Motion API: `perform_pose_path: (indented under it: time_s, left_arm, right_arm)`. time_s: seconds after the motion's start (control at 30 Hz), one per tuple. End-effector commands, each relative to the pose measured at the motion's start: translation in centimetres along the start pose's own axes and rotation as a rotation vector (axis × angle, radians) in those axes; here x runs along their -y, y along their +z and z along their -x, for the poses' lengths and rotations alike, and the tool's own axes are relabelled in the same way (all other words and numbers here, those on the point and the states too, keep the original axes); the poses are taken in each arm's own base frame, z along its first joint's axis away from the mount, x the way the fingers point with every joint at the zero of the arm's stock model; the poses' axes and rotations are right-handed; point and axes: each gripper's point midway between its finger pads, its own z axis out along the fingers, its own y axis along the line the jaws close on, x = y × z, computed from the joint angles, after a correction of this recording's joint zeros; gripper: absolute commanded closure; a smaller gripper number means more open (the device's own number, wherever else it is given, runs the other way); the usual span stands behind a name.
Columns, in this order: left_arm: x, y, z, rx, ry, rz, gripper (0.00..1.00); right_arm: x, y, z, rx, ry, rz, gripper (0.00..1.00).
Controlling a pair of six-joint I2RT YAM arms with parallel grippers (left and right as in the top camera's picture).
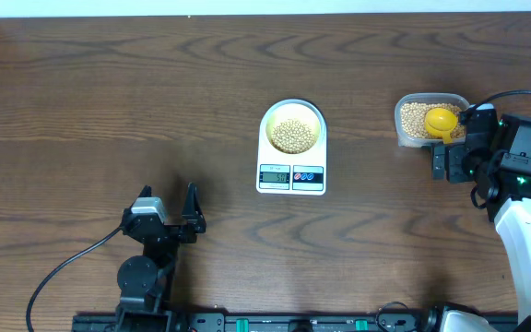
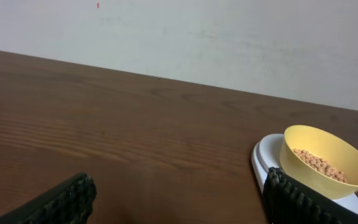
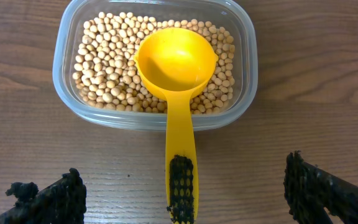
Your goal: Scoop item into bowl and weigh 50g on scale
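- At the right end of the table (image 1: 109, 92), the right gripper (image 3: 183, 171) is hanging just short of the clear container (image 3: 248, 74), its fingers (image 3: 48, 199) spread wide and pinching nothing.
- The yellow scoop (image 3: 176, 59) is lying empty, its cup resting on the beans (image 3: 101, 74) in that container. Its handle (image 3: 180, 143) is running straight back over the near rim toward the gripper, long axis in line with the wrist, and its black-patched end is lying between the two open fingers, apart from both.
- Any coming pick-up is likely turning on this one line. The fingers are already straddling the handle across its width, so closing on it probably needs little more than a slight approach.
- The right arm is by far the nearer one. The left gripper (image 1: 169, 198) is hanging well above the near left of the table, well apart from scoop and container, likewise spread and holding nothing.
- The bowl (image 1: 292, 127) is sitting on the scale (image 1: 291, 177) in the middle of the table, toward the left arm's side of the container, and is carrying a shallow layer of beans. The display digits are showing too small to read, so whether the target weight is reached cannot be told.
- Counting gives one scale, one bowl, one clear container, one scoop and two grippers. The beans are too many to count and are lying in two lots, the larger in the container.
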Motion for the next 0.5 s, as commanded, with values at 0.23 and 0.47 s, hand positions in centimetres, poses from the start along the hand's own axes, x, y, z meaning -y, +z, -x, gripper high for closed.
perform_pose_path:
  time_s: [0.23, 0.47]
  left_arm:
    - [-1.42, -0.04, -1.35, -0.043, 0.031, 0.069, 0.12]
    - [-1.81, -0.05, -1.29, -0.043, 0.078, 0.083, 0.12]
  right_arm:
    - [0.15, -0.38, 0.25, 0.012, -0.009, -0.008, 0.01]
    - [0.15, -0.38, 0.24, 0.012, -0.009, -0.008, 0.01]
